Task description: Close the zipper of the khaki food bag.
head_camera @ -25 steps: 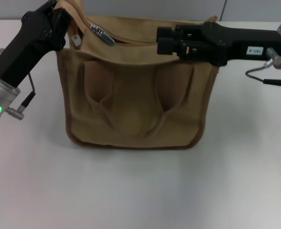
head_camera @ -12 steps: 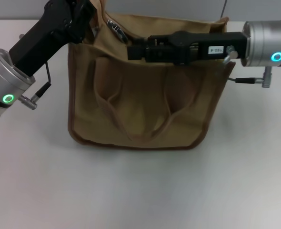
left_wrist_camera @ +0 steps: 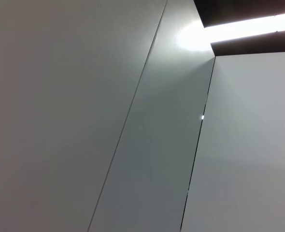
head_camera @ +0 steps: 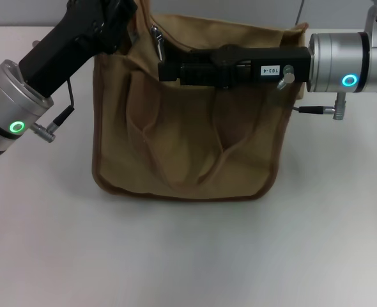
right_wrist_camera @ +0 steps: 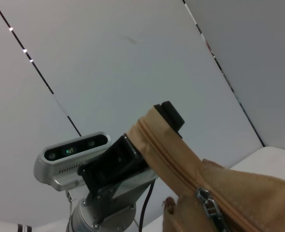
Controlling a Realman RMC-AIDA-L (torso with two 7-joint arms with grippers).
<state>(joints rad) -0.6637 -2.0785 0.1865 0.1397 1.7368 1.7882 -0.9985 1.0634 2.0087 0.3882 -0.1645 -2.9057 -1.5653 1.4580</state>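
The khaki food bag (head_camera: 188, 141) stands on the white table, its front with the two handle loops facing me. My left gripper (head_camera: 120, 14) is shut on the bag's top left corner and holds it up. It also shows in the right wrist view (right_wrist_camera: 149, 129), clamped on the end of the zipper (right_wrist_camera: 169, 159). The silver pull tab (head_camera: 156, 33) hangs near that corner and shows in the right wrist view (right_wrist_camera: 207, 202). My right gripper (head_camera: 167, 68) reaches leftward across the bag's upper front, its tip just below the pull tab.
The white table (head_camera: 188, 256) spreads out in front of the bag and to both sides. The left wrist view shows only grey wall panels (left_wrist_camera: 108, 121) and a ceiling light strip. A cable (head_camera: 316, 110) hangs from my right wrist.
My right gripper has slid left along the bag's top to the pull tab's end. My left gripper has lifted the corner up and rightward, and the bag has shifted right with it.
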